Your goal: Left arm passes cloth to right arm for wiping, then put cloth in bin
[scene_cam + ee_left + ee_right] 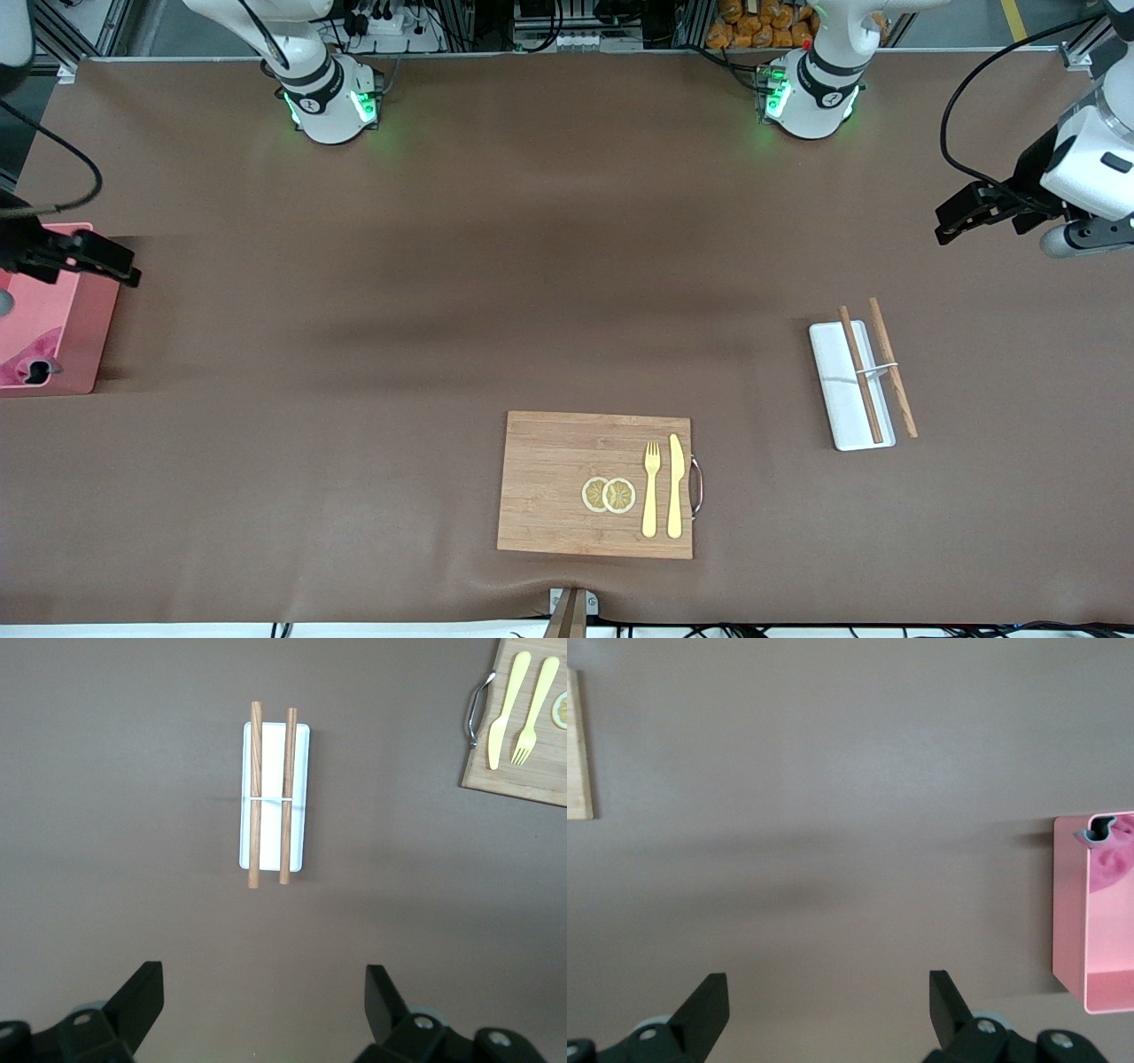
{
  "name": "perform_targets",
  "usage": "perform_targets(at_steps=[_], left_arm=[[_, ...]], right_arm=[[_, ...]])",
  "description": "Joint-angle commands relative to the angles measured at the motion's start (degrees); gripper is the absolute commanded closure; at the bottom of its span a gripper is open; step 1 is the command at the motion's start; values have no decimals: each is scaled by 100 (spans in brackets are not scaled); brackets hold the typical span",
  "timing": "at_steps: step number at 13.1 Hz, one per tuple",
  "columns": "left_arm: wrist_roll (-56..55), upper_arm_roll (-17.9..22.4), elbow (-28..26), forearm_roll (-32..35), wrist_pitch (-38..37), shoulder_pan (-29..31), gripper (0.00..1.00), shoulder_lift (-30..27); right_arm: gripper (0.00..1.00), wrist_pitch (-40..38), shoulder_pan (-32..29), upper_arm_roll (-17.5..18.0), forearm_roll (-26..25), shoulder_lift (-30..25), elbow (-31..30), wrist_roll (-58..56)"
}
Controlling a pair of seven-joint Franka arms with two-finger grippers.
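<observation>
The raspberry-red cloth (pixel 19 363) lies crumpled inside the pink bin (pixel 99 341) at the right arm's end of the table. In the right wrist view the cloth (pixel 1109 861) shows in a corner of the bin (pixel 1068 912). My right gripper (pixel 124 268) hangs open and empty over the bin's edge and the bare table beside it; it also shows in the right wrist view (pixel 828 1010). My left gripper (pixel 948 226) is open and empty, up over the left arm's end of the table; it also shows in the left wrist view (pixel 264 1010).
A wooden board (pixel 567 483) with lemon slices, a yellow fork and a knife lies near the front camera edge. A white tray (pixel 842 390) with two wooden chopsticks (pixel 864 372) lies toward the left arm's end; both show in the left wrist view, the tray (pixel 301 788) and the board (pixel 523 775).
</observation>
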Motion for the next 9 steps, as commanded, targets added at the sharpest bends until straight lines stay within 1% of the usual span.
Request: perform_targets(at_steps=[1,2,7,9], left_arm=[[99,-17,-447,159,236,-9,0,-361],[99,-9,-438,159,236,-9,0,-361],[108,-9,-228,150,192,-9,0,-335],[99,-8,-131,141,184,-18,0,-299]], right_arm=[[0,798,-4,-114,214,-927,-1490,-217],[0,1019,23,-105,214,-1034,-1712,-208],[0,960,111,-79,118,-764,-924,-226],[0,934,111,-70,109,-763,-862,-217]])
